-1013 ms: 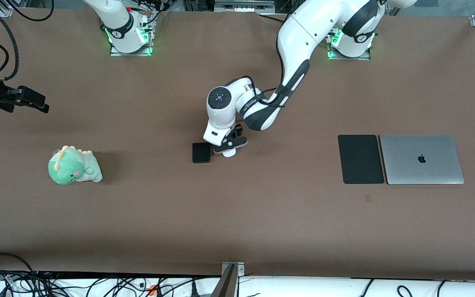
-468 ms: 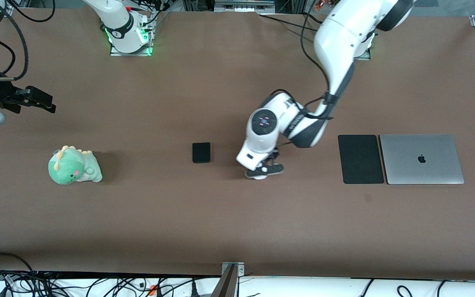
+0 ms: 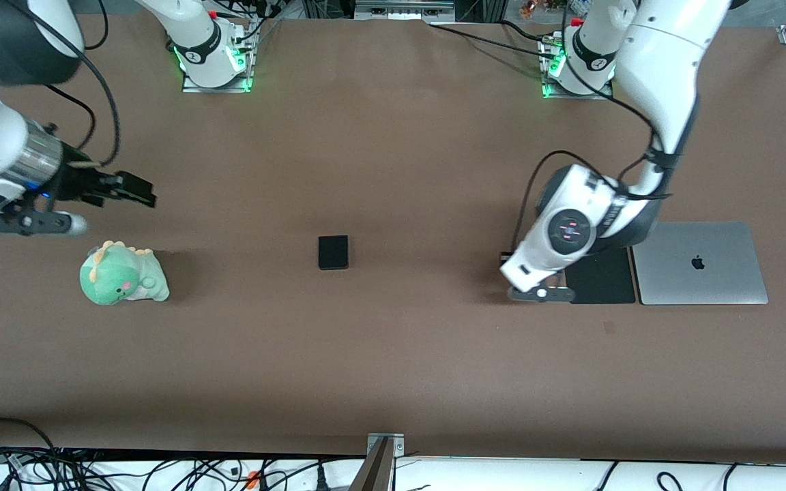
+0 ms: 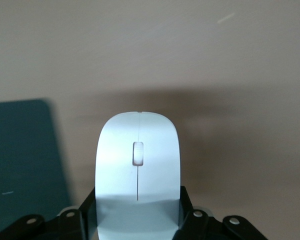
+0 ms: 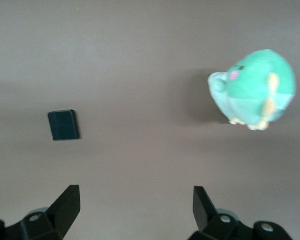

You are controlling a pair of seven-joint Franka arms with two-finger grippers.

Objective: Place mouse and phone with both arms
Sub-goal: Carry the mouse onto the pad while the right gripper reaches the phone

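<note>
My left gripper (image 3: 542, 294) is shut on the white mouse (image 4: 138, 165) and holds it low over the table at the edge of the black mouse pad (image 3: 604, 279). In the front view the wrist hides most of the mouse. The pad also shows in the left wrist view (image 4: 20, 165), beside the mouse. The black phone (image 3: 333, 252) lies flat mid-table and also shows in the right wrist view (image 5: 64, 125). My right gripper (image 3: 139, 194) is open and empty in the air near the right arm's end of the table, its own view (image 5: 136, 205) showing bare table between the fingers.
A green plush dinosaur (image 3: 123, 274) sits toward the right arm's end of the table, just below my right gripper in the front view; it also shows in the right wrist view (image 5: 255, 90). A closed silver laptop (image 3: 699, 262) lies beside the mouse pad.
My left arm has carried the mouse from beside the phone to the mouse pad's edge. My right arm has swung in from the table's end toward the plush.
</note>
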